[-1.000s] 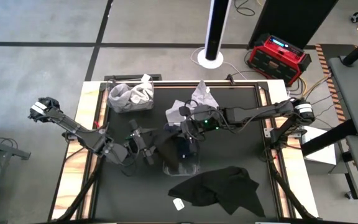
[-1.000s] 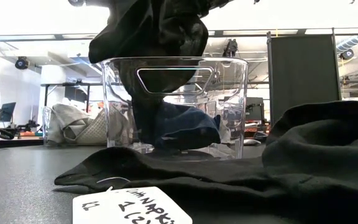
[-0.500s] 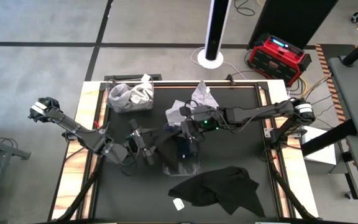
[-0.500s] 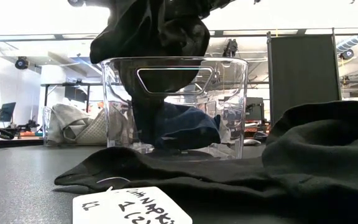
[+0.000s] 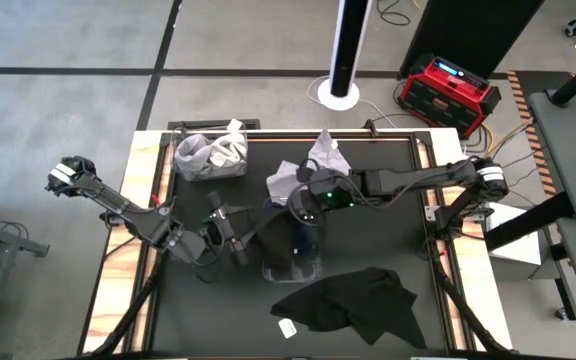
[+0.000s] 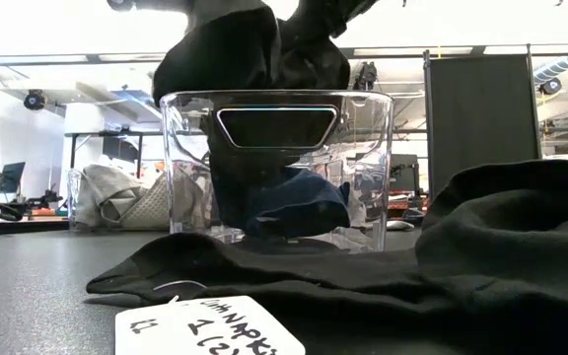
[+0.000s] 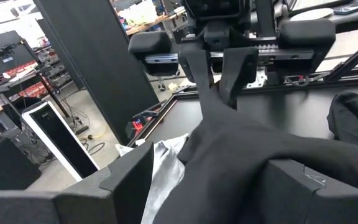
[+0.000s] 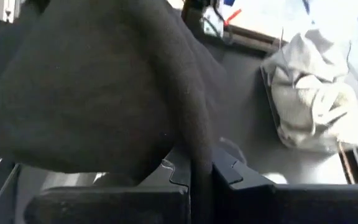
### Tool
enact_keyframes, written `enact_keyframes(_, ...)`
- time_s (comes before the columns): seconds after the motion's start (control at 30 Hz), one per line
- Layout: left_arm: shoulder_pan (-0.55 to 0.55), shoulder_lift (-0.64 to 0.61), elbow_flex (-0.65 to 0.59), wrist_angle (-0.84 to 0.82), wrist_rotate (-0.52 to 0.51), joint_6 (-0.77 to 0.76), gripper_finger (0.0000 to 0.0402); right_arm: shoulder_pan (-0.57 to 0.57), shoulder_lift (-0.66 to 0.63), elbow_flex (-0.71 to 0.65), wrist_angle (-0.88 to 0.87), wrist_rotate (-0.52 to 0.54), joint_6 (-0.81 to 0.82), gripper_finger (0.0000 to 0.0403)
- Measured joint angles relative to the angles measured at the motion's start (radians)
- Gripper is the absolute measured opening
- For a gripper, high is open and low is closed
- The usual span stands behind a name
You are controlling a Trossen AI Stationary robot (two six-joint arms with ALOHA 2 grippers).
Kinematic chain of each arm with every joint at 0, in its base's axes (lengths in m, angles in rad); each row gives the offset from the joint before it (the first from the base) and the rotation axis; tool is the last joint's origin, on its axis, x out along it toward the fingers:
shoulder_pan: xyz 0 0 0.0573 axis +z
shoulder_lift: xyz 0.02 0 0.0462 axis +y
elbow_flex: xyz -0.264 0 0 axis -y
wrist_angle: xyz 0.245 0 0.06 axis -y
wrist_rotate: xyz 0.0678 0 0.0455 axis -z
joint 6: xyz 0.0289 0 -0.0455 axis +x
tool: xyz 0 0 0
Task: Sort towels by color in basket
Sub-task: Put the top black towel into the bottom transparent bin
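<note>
Shifted since the earlier frame: the right pincer (image 5: 302, 203) now sits farther toward frame left over the clear basket (image 5: 293, 262), and in the low view the black towel (image 6: 249, 59) bunched above the rim hangs lower, its folds now filling the view through the handle slot.

High view, centre: black towel (image 5: 270, 232) held by the right arm only, long axis running left to right across the frame, draping into the clear basket. Left pincer (image 5: 236, 232) at its left end, right pincer at its upper right. Left wrist view: the right pincer's two fingers (image 7: 192, 62) closed on a pinched ridge of the black towel (image 7: 253, 155). Right wrist view: own fingers (image 8: 191, 168) clamped on a fold of black cloth. Left pincer's own hold: none, its fingers open with the cloth between them.

Count:
- Black towels: two. One held; one larger black towel (image 5: 353, 300) spread flat at lower centre of the tabletop (image 5: 198, 300), with a white tag (image 5: 288, 327) beside it.
- Navy towel (image 6: 299, 197): one, inside the clear basket, plain only in the low view.
- Light towels: grey-white bundle in a second basket (image 5: 210, 155) upper left; loose white towels (image 5: 318, 160) upper centre, count unclear.

Only the low view shows the clear basket's handle slot and the writing on the tag (image 6: 205, 323).
</note>
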Motion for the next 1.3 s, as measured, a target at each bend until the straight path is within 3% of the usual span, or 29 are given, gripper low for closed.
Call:
enact_keyframes(0.3, 0.0, 0.0, 0.0, -0.042, 0.0, 0.002, 0.0232, 0.028, -0.004, 0.014, -0.21, 0.0, 0.13, 0.0009)
enact_keyframes(0.63, 0.0, 0.0, 0.0, -0.053, 0.06, 0.001, 0.0232, 0.091, -0.054, 0.014, -0.182, 0.004, 0.152, 0.0009)
enact_keyframes(0.8, 0.0, 0.0, 0.0, -0.074, 0.048, 0.003, 0.0232, 0.111, -0.176, 0.039, -0.204, 0.116, 0.128, 0.0009)
enact_keyframes(0.97, 0.0, -0.002, 0.0, -0.081, -0.076, 0.047, 0.0232, 0.109, -0.285, 0.068, -0.257, 0.21, 0.081, 0.0009)
enact_keyframes(1.07, 0.001, -0.002, 0.003, -0.08, -0.096, 0.091, 0.0232, 0.109, -0.316, 0.07, -0.247, 0.259, 0.041, 0.0009)
enact_keyframes(1.3, 0.032, -0.002, 0.01, 0.183, 0.167, 0.27, 0.0232, 0.109, -0.319, -0.006, 0.005, 0.259, -0.086, 0.0009)
